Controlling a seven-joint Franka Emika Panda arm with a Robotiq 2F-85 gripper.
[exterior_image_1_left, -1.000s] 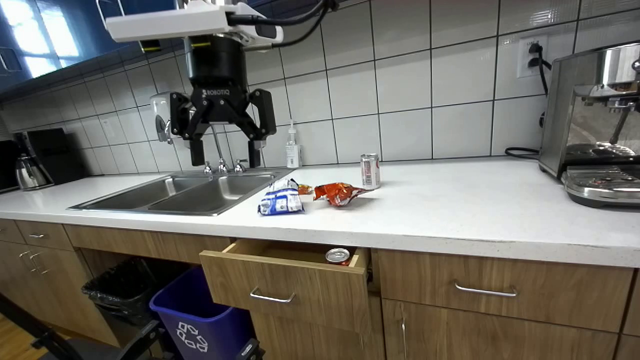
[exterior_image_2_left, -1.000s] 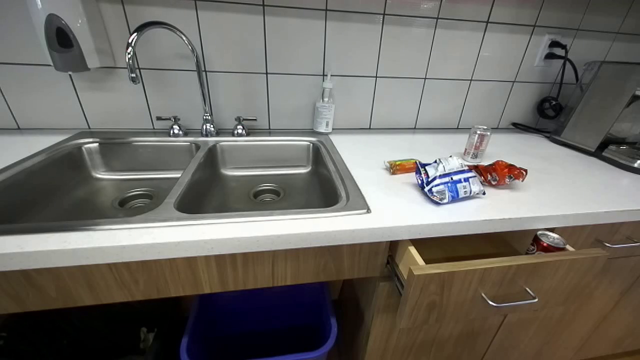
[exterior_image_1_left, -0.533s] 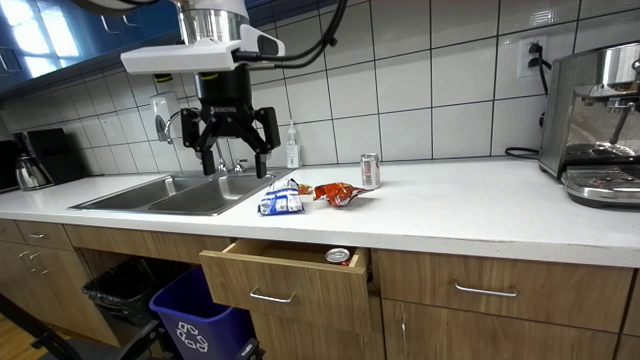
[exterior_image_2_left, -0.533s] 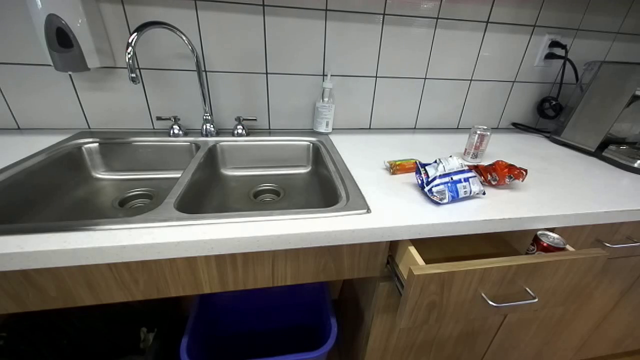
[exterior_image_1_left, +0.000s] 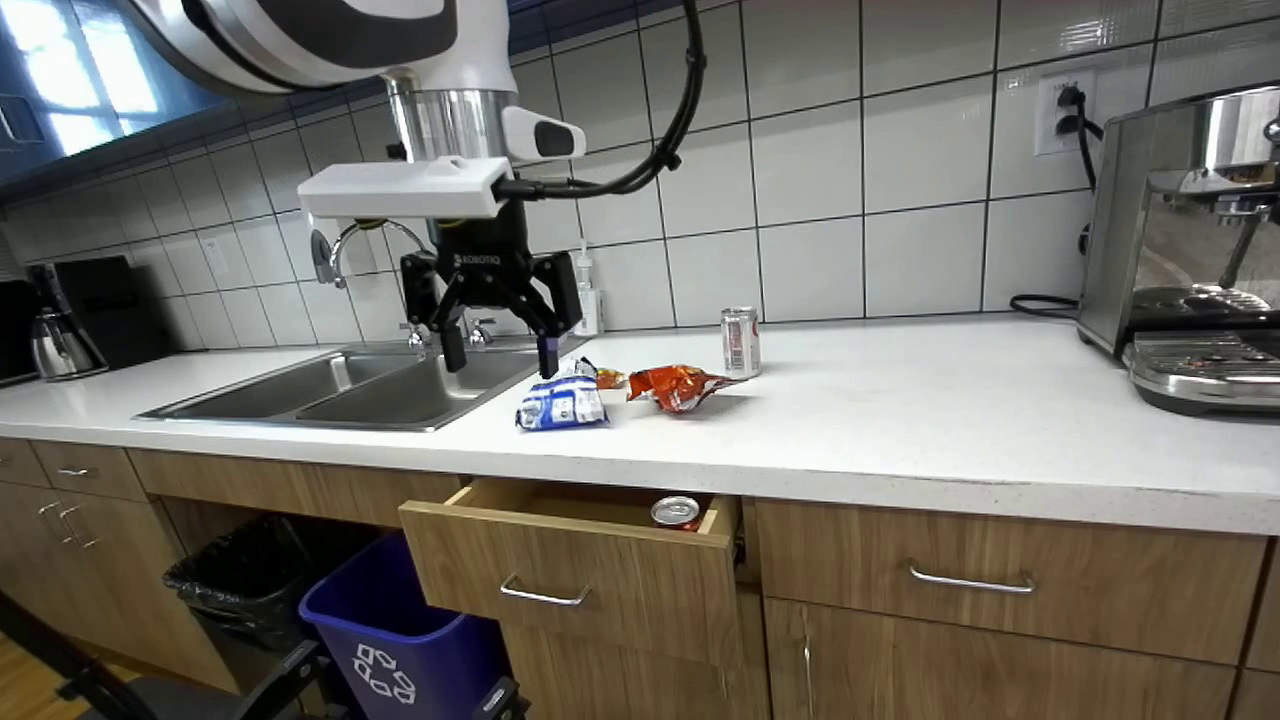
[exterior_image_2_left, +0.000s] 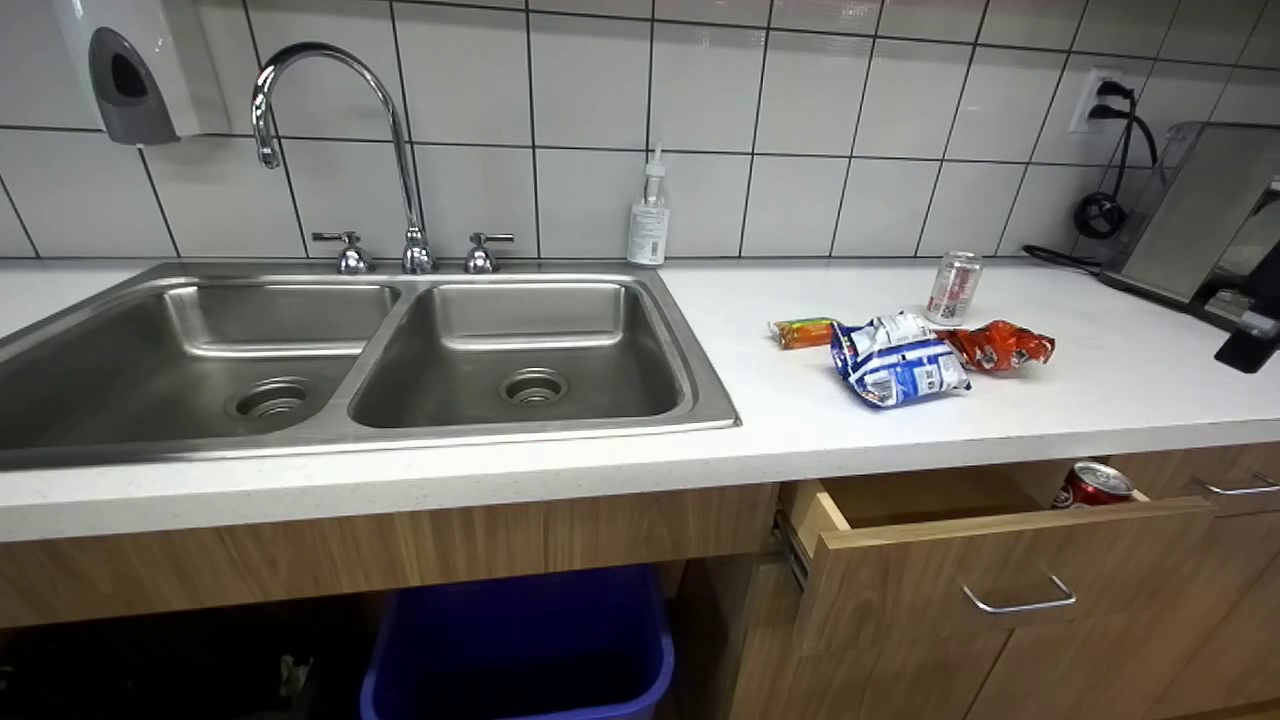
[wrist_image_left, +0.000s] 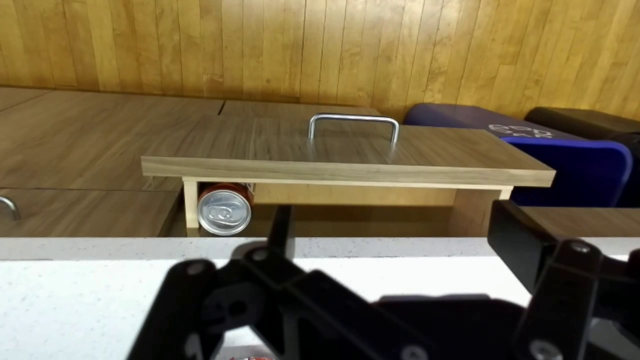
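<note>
Claw (exterior_image_1_left: 501, 363) spread wide; wood-grained drawer (exterior_image_1_left: 570, 562) ajar; upright red can (wrist_image_left: 224, 212) inside, silver-topped.

Open drawer (exterior_image_1_left: 580, 565), red can (exterior_image_2_left: 1092, 485) inside, upright

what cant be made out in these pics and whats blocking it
Lower part of the red can: behind the drawer front in both exterior views.
Part of the pump bottle: behind the gripper in an exterior view.
Rest of the coffee machine: cut off by the right edge in both exterior views.
Red sliver: cut off by the wrist view's bottom edge; cannot tell what it is.
Silver can: fine print too small in both exterior views.
</note>
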